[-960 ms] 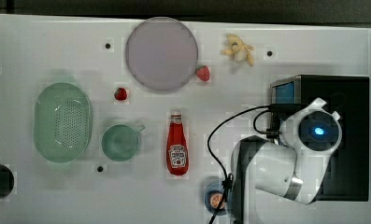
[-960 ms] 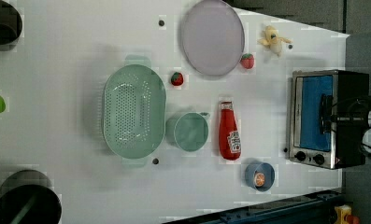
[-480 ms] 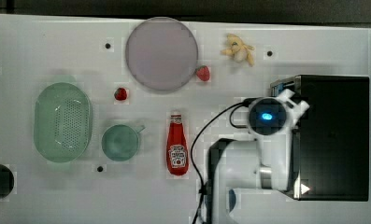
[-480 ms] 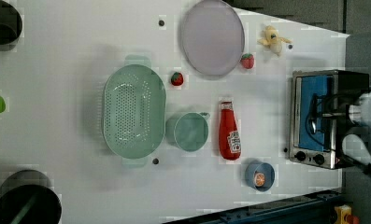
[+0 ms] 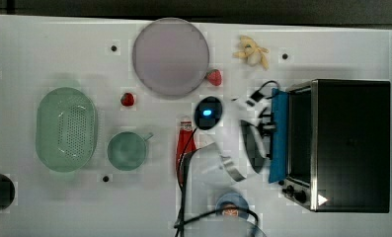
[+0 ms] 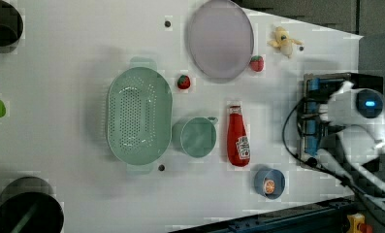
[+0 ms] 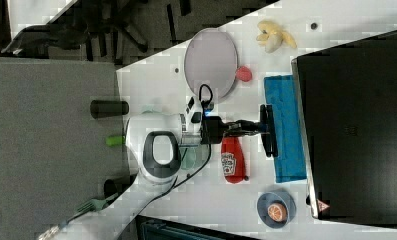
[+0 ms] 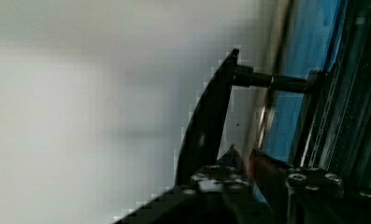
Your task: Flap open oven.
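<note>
Oven (image 5: 349, 143) sits at the top view's right tabletop edge, door (image 7: 284, 127) partly swung down. Gripper (image 7: 264, 129) at the handle (image 8: 206, 126); jaws: closed on it. Next: keep pulling down-and-out till flat.

Oven (image 5: 350, 143) black, door (image 5: 279, 136) blue. Left of oven in the top view: red ketchup bottle (image 6: 238, 138), mint perforated colander (image 5: 65, 128), mint cup (image 5: 127, 150), lilac plate (image 5: 170, 56), white table (image 5: 60, 44).

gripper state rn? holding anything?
Gripper: at the oven door's black bar handle, door swung partly down. Open or closed: closed, holding the handle.
</note>
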`<state>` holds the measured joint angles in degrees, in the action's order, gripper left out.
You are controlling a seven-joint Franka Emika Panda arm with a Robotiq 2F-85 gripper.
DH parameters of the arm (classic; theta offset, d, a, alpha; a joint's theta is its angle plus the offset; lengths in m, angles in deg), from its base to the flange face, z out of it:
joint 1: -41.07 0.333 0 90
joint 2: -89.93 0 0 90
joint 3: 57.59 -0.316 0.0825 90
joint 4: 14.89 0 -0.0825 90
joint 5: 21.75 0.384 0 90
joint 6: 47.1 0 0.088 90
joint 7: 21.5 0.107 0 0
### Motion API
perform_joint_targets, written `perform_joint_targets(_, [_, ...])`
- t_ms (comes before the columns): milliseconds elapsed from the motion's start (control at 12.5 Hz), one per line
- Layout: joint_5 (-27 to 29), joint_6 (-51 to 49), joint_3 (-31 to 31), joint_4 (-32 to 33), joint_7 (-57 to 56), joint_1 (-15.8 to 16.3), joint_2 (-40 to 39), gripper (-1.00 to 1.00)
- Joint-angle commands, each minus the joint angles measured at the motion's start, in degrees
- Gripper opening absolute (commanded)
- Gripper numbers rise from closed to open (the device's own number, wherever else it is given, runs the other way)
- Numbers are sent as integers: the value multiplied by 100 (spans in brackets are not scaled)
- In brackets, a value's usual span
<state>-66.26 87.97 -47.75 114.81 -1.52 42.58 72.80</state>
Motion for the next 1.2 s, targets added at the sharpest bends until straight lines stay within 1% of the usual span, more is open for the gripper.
perform_joint_targets(80, [-512,-258,-159,-122,1840,348,-622,-65])
perform_joint_targets(160, [-655,-281,-180,-187,2224,446,-848,-65])
perform_joint_targets(320, [-766,-280,-181,-349,2806,605,-1281,-65])
perform_joint_targets(480, [-767,-287,-193,-489,2880,725,-1538,-65])
perform_joint_targets(640, [-756,-351,-197,-621,2880,793,-1465,-65])
perform_joint_targets(800, [-677,-328,-201,-763,2880,799,-1222,-65])
perform_joint_targets(960, [-231,-322,-203,-865,2880,799,-807,-65])
perform_joint_targets(1040, [190,-324,-202,-876,2880,796,-554,-65])
perform_joint_targets(1200, [1264,-354,-179,-876,2880,770,-36,-65])
